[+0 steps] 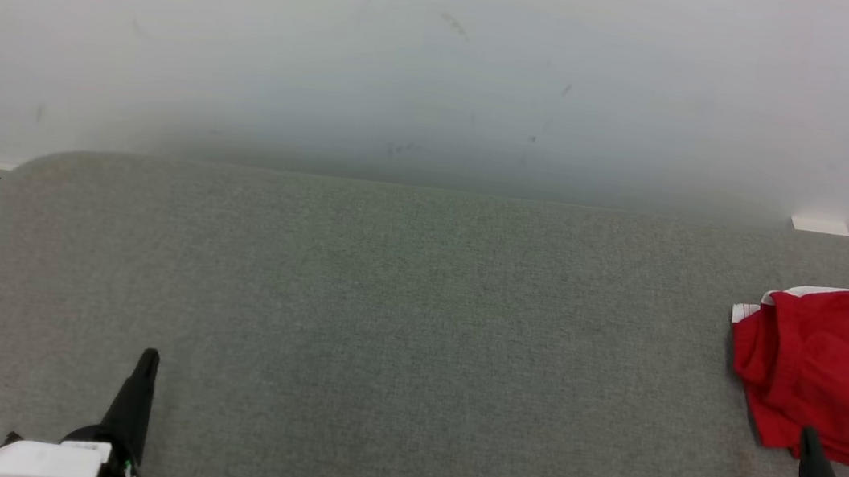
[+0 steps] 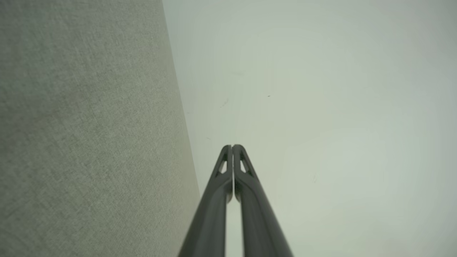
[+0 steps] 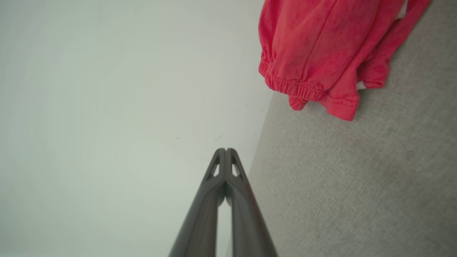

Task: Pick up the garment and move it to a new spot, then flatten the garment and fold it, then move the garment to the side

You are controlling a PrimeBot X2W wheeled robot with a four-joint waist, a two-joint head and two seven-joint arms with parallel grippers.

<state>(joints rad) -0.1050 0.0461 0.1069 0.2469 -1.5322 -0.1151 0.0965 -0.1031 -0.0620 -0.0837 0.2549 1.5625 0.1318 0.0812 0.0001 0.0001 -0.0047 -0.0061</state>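
The red garment (image 1: 833, 374) lies at the far right of the grey tabletop (image 1: 398, 324). It is gathered into a loose, rumpled bundle that runs off the right edge of the head view, with a strip of white trim (image 1: 839, 293) along its far side. The left claw (image 1: 149, 357) sits low over the tabletop's near left part, well apart from the cloth, with its two fingers pressed together on nothing. The right claw (image 1: 808, 435) is likewise closed and empty. Its tip points at the bundle's near edge, and the right wrist view shows bare tabletop between them. That view also shows a puckered elastic band (image 3: 292, 87) and a stitched hem corner (image 3: 342, 110) on the side facing the claw. The garment looks light, soft and limp, so it would sag and unfold from whatever point it is lifted by, and the felt-like tabletop would likely drag on it rather than let it slide. The elastic band or the doubled hem seems the surest place to pinch, being thicker and less apt to slip than a single layer. A bundle at the side would fit a garment roughly folded and set aside, or one waiting to be taken up; the layers are too rumpled to tell which.
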